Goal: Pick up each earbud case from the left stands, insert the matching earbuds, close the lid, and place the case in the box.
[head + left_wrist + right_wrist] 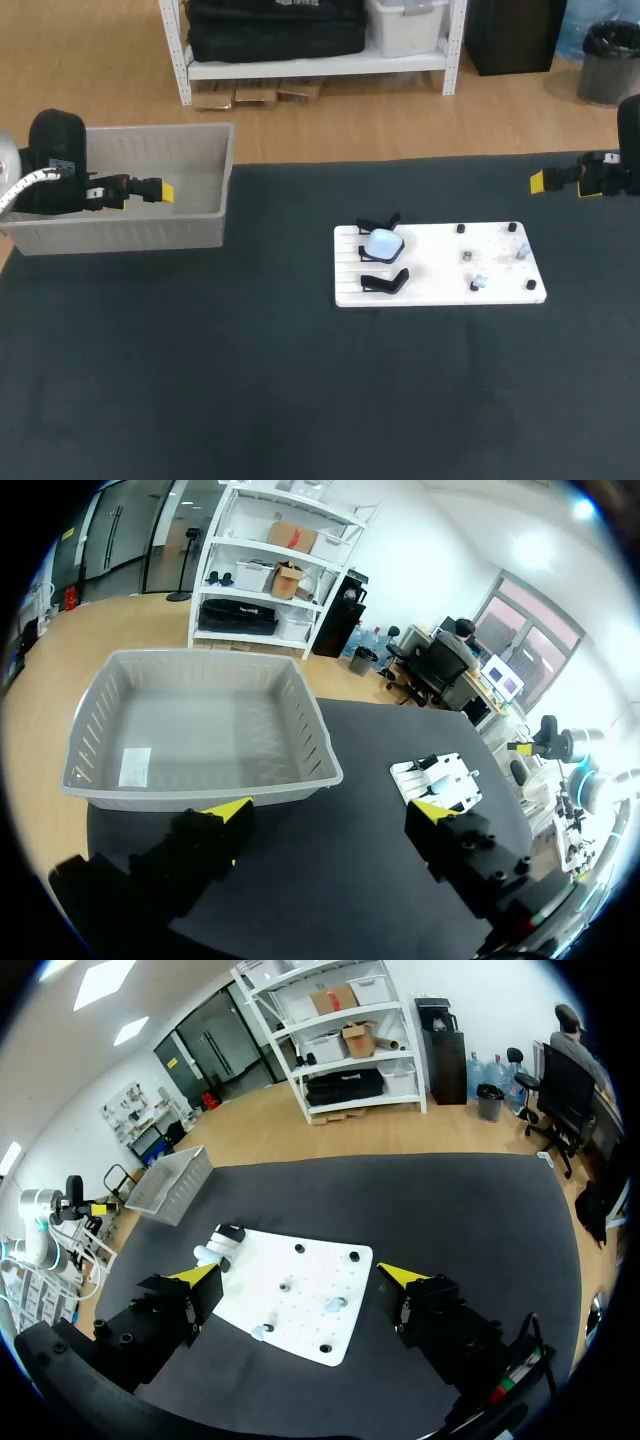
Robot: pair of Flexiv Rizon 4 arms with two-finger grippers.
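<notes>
A pale blue earbud case rests closed on the middle of three black stands at the left end of a white board; the nearest stand is empty. Two small light earbuds sit on the board's right half. My left gripper hangs open over the grey box, holding nothing. My right gripper is open at the table's far right, well clear of the board. In the right wrist view the board, case and both earbuds lie ahead of the open gripper.
The grey box shows nothing inside but a pale label on its floor, seen ahead of my left gripper. Black pegs stand on the board's right half, and a small grey piece sits mid-board. Dark table mat surrounds the board.
</notes>
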